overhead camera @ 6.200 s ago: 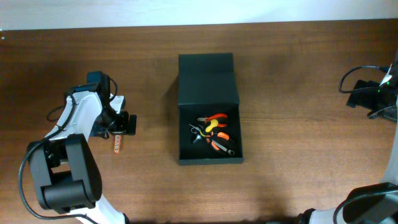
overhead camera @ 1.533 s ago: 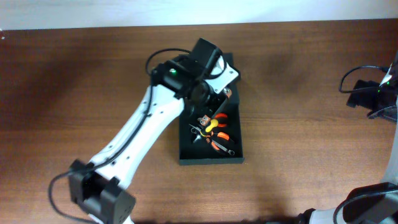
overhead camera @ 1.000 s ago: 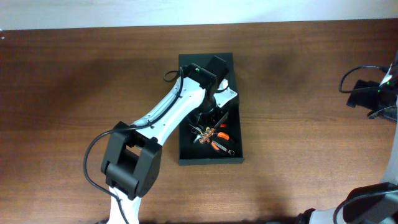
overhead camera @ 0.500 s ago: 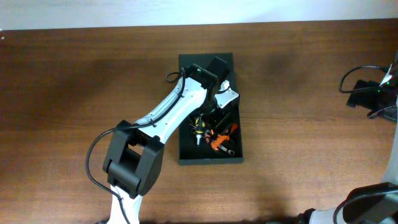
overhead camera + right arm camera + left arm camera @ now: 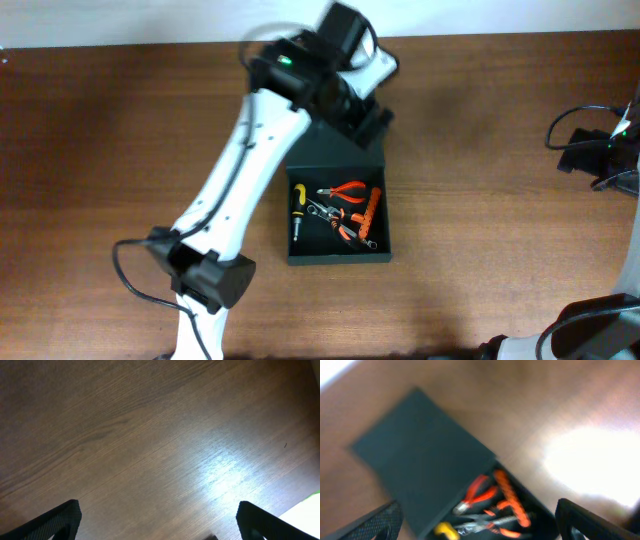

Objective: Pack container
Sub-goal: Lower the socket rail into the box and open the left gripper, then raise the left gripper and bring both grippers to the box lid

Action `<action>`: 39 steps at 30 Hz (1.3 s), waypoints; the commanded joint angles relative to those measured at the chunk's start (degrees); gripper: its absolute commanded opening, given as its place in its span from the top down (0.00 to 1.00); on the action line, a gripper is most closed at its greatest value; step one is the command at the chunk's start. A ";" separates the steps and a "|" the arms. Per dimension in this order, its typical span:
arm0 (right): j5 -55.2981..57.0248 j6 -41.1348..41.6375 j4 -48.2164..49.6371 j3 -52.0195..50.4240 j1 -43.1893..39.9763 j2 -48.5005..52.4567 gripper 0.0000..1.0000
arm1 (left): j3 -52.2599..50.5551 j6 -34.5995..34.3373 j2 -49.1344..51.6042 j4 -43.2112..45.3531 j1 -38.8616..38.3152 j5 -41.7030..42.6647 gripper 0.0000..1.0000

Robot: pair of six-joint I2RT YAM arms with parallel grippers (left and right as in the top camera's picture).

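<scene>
A: Whereabouts of the dark green-black matte rectangular container [image 5: 336, 155]?

B: Middle of the brown wooden table [image 5: 480, 250]. Its lid panel is at the far end and its open compartment at the near end. Inside lie red-handled pliers [image 5: 347, 188] tangled with orange-handled tools [image 5: 372, 208], and a yellow-handled screwdriver [image 5: 297, 196] just beside them.

A: And the claws?

B: Left gripper [image 5: 477, 510] hangs above the container's lid end, its 2 fingers spread wide, holding nothing. Right gripper [image 5: 157, 507] is well apart from the container, off to its right over bare wood, fingers parted and empty.
</scene>
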 commanded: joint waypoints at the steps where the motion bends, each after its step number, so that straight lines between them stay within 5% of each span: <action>1: 0.13 0.11 0.02 -0.11 -0.22 -1.07 0.01 | 11.21 -2.14 -0.55 -3.65 4.20 -11.28 0.01; 9: 0.13 0.11 0.00 -0.11 -0.22 -1.07 0.01 | 14.86 -19.15 -0.52 -10.36 16.39 -17.40 0.01; 15: -0.46 1.14 0.74 -0.11 -0.22 -1.07 0.01 | 13.97 -19.30 -0.52 -13.53 24.79 -6.82 0.01; 21: -16.96 6.16 5.62 -0.11 -0.22 -1.07 0.01 | 9.27 -19.02 -0.02 -15.89 30.97 -6.05 0.01; 30: -30.84 6.49 12.04 -0.15 -0.15 -0.83 0.01 | -3.56 -12.76 3.93 -9.62 32.35 7.43 0.01; 34: -35.19 6.60 15.17 -0.15 0.04 0.96 0.21 | -9.62 -12.44 5.49 -3.63 32.35 13.46 0.01; 35: -37.94 6.60 15.89 -0.15 0.35 2.19 0.30 | -11.08 -12.46 5.73 -2.12 32.30 14.53 0.11; 39: -44.78 6.82 17.92 -0.15 2.62 7.82 0.59 | -14.53 -12.68 5.90 1.31 32.30 14.93 0.78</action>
